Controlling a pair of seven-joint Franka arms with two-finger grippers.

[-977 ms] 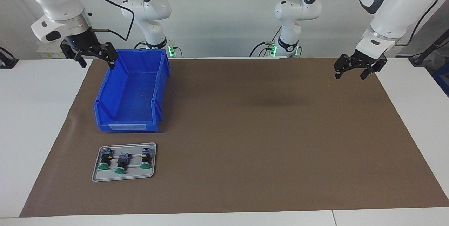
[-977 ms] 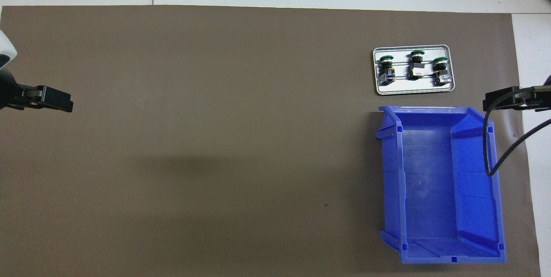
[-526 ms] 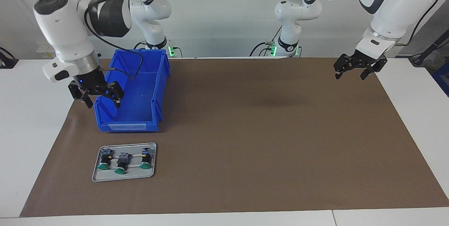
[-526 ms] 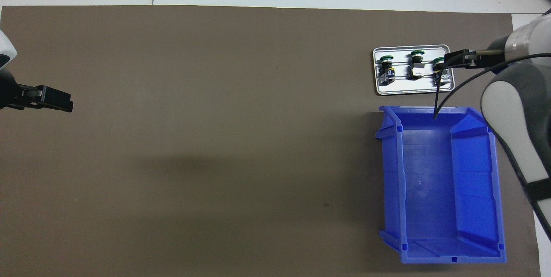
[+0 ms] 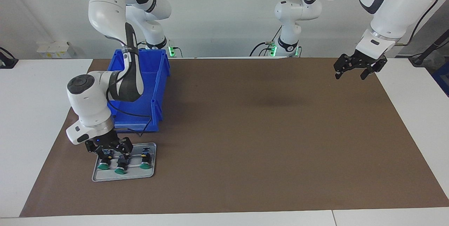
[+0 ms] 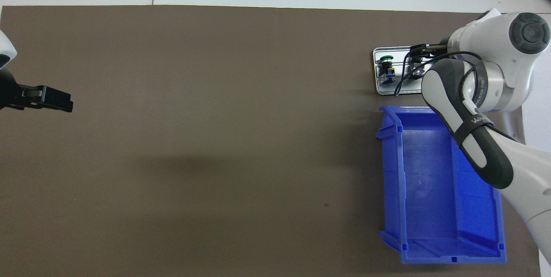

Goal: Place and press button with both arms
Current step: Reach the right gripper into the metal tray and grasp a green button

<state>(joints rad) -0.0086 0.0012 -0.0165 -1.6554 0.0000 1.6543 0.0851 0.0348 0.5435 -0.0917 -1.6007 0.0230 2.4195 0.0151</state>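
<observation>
Facing view: right gripper (image 5: 110, 150) has swung from the blue plastic bin (image 5: 154, 78) down to the small grey metal tray (image 5: 149, 175), which sits just farther from the robots than the bin. Jaws spread, low over the tray's right-arm end; contact can't be judged. Three green-capped black push buttons (image 5: 144, 161) lie in a row on the tray, none lifted. Left gripper (image 5: 354, 70) unchanged, waiting up over the brown mat (image 5: 263, 131), jaws spread, empty

Overhead view: right arm hides most of the tray (image 6: 375, 70); one button (image 6: 386, 67) shows clear. Left gripper (image 6: 51, 98) at the mat's left-arm end. Pick looks imminent, placing and pressing still ahead
</observation>
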